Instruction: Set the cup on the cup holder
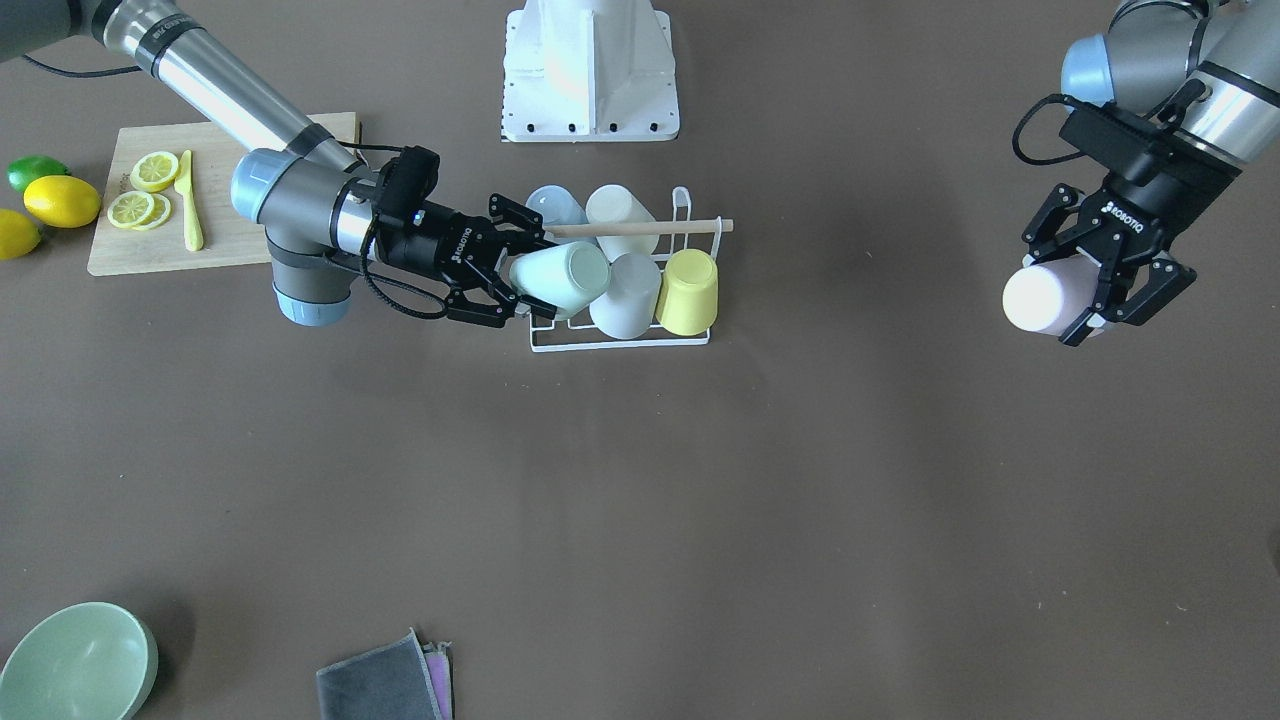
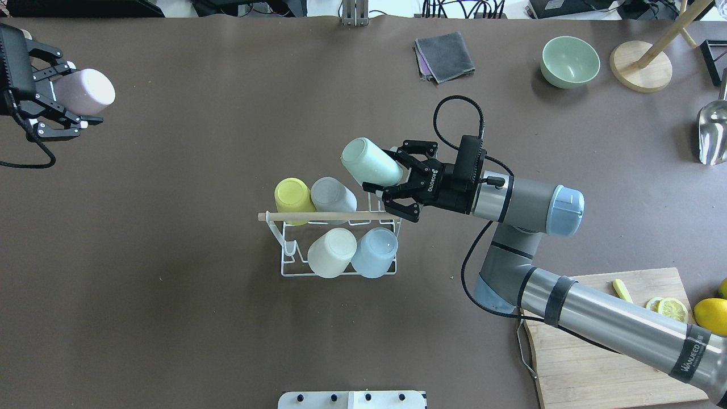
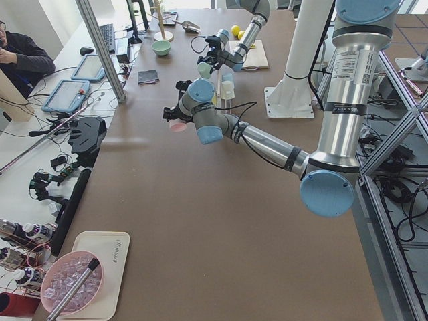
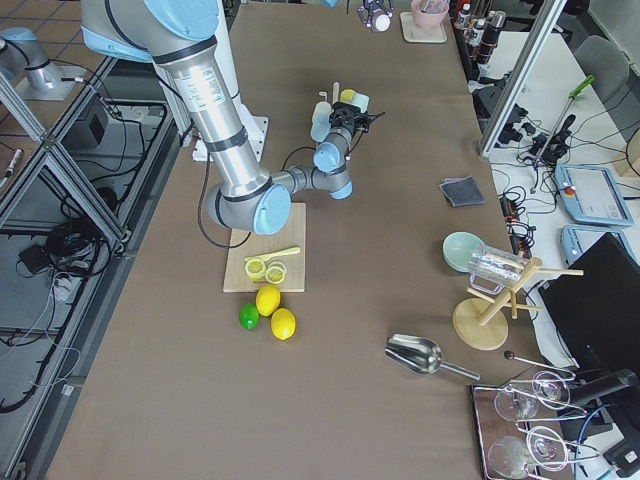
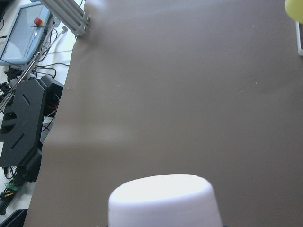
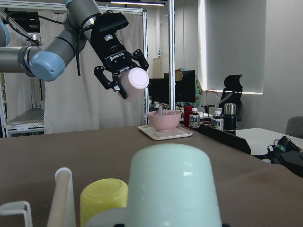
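The white wire cup holder (image 2: 288, 267) with a wooden rod handle (image 2: 318, 216) stands mid-table and carries a yellow cup (image 2: 292, 194), a grey cup (image 2: 333, 196), a cream cup (image 2: 332, 254) and a light blue cup (image 2: 375, 254). My right gripper (image 2: 381, 168) is shut on a mint-green cup (image 2: 368, 162), held tilted, bottom outward, over the rack's far right corner; its prong is hidden. The mint-green cup shows at the bottom middle of the right wrist view (image 6: 173, 184). My left gripper (image 2: 79, 94) is shut on a pale pink cup (image 2: 88, 91), raised far to the left of the rack.
A cutting board (image 1: 225, 250) with lemon slices (image 1: 140, 195) and a yellow knife (image 1: 188, 200) lies by the right arm, with lemons (image 1: 60, 200) beside it. A green bowl (image 2: 569, 61), a folded grey cloth (image 2: 445, 54), a wooden stand (image 2: 640, 72) and a metal scoop (image 2: 711, 133) sit at the far edge.
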You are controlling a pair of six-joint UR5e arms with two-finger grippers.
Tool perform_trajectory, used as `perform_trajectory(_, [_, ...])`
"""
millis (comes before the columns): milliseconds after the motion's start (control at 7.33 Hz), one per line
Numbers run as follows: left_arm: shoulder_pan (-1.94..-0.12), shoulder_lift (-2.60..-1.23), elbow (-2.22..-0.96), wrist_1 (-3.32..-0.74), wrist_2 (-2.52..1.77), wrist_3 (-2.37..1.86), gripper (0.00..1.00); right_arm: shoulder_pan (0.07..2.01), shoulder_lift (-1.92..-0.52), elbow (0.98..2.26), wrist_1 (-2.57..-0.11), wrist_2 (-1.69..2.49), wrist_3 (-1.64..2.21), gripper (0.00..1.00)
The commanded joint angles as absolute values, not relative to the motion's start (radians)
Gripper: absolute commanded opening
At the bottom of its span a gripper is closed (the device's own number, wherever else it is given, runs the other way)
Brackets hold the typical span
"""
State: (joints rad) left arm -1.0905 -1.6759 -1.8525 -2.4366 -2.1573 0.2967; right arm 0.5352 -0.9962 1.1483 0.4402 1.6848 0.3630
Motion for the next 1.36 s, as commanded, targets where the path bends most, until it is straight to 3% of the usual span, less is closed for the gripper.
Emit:
perform_trajectory(0, [-1.042,-1.654,-1.850,-2.650,-2.163,0.114,0.36,0.540,-1.011,1.154,0.440,1.690,0.364,0.43])
perform_trajectory(136, [-1.016,-1.654,-1.850,-2.768,-2.160,0.006,0.36,0.535,-1.018,1.155,0.440,1.693,0.365,0.53])
perform_trajectory(409, [-0.974,-1.643,-1.852,-2.957,-2.154,-0.148,0.36,0.545,-1.031,1.181,0.436,1.694,0.368,1.00])
perform_trajectory(1227, [-0.757,-1.635,-1.858,-3.312,-1.990,-0.356,0.36,0.648,-1.040,1.187,0.373,1.814,0.376,1.00])
